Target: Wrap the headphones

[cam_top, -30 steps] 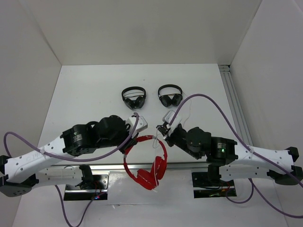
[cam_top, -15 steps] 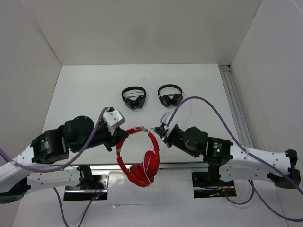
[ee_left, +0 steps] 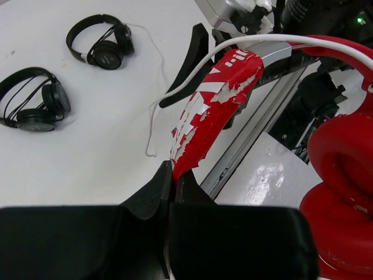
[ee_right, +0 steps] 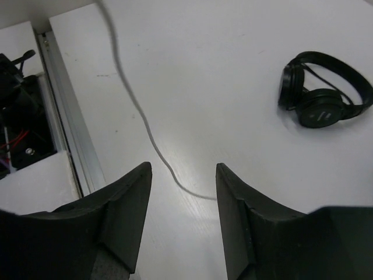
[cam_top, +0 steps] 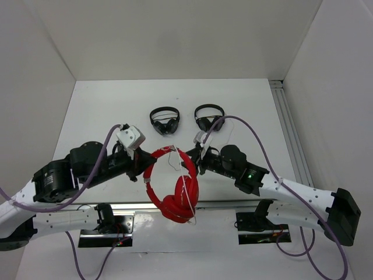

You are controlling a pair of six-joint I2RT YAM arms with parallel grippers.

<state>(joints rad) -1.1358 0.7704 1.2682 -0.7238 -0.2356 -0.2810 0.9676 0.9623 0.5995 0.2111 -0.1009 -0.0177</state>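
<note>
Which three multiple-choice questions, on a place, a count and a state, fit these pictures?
1. Where does the left pincer grip the red headphones? A) headband B) ear cup C) cable
2. How many black headphones lie on the table? A) one B) two C) four
3. How is the right pincer? A) shut on the cable B) open, empty C) shut on a cup
Answers: 1 A, it pinches the peeling red band; 2 B, two lie side by side; 3 B, its jaws stand apart.

Peeling white print on the headphones, unreadable
</note>
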